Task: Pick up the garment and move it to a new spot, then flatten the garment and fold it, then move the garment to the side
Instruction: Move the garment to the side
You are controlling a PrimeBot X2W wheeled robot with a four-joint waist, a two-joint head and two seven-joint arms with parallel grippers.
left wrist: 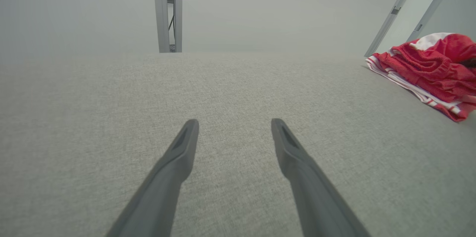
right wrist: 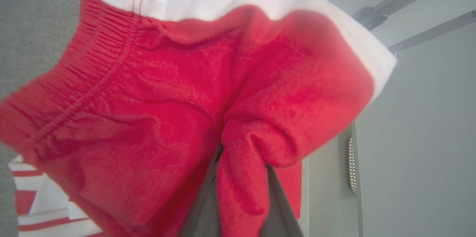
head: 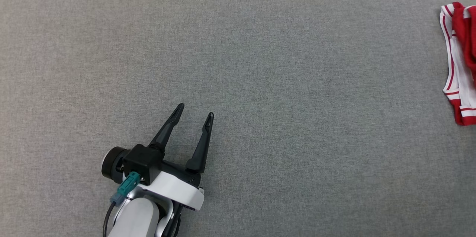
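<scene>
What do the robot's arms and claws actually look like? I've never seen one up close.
The left gripper has two long, tapering black fingers on a boxy black block. Behind it come a white shell, a round black joint and a pale grey forearm. A teal plug feeds a black cable. The right gripper has the same dark grey fingers.

Ahead of the left fingers (head: 168,126) and to either side of them, the grey counter (head: 297,80) offers open passage. The red-and-white garment (head: 455,62) lies heaped well off to their right. Its cloth crowds round the right fingers (right wrist: 202,207), with a fold pinched between them. A metal post (left wrist: 167,10) stands beyond the counter's far edge, ahead of the left fingers.
</scene>
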